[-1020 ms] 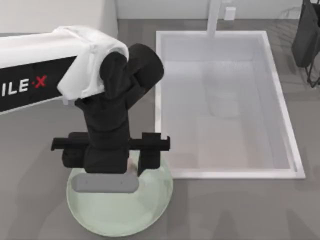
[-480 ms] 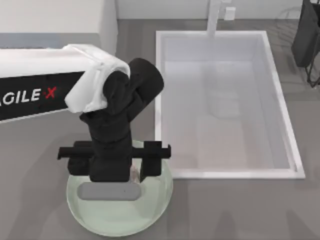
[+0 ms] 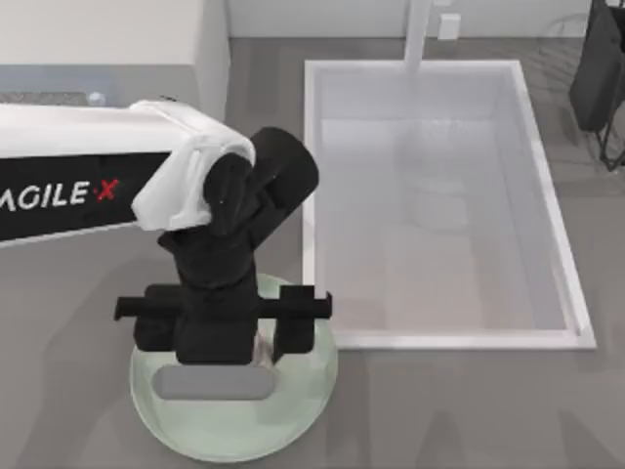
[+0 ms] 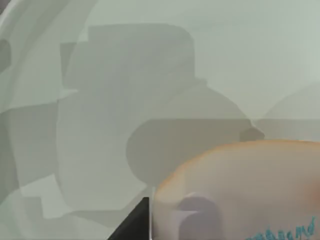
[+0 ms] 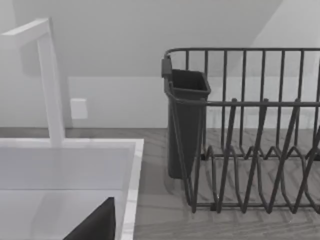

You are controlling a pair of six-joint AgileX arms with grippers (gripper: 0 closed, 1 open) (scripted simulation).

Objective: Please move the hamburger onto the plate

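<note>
The pale mint-green plate (image 3: 298, 405) lies near the table's front edge, left of the sink. My left gripper (image 3: 225, 337) points down over the plate's far half, shut on the hamburger (image 3: 263, 344). The wrist hides all but a cream sliver of it beside the right finger. In the left wrist view the hamburger (image 4: 240, 190), cream with an orange edge, sits close above the glossy plate (image 4: 150, 75), with one dark fingertip (image 4: 136, 221) against its side. One dark finger (image 5: 95, 225) of the parked right gripper hangs over the sink's corner.
A white rectangular sink basin (image 3: 312, 195) with a tap (image 3: 418, 34) lies right of the plate. A dark wire dish rack (image 5: 250, 150) with a dark cup (image 5: 186, 125) stands at the back right. A white counter block (image 3: 107, 29) fills the back left.
My left arm has carried the gripper and hamburger a little toward the table's front, farther over the plate. The spacing of the fingers looks unchanged.
</note>
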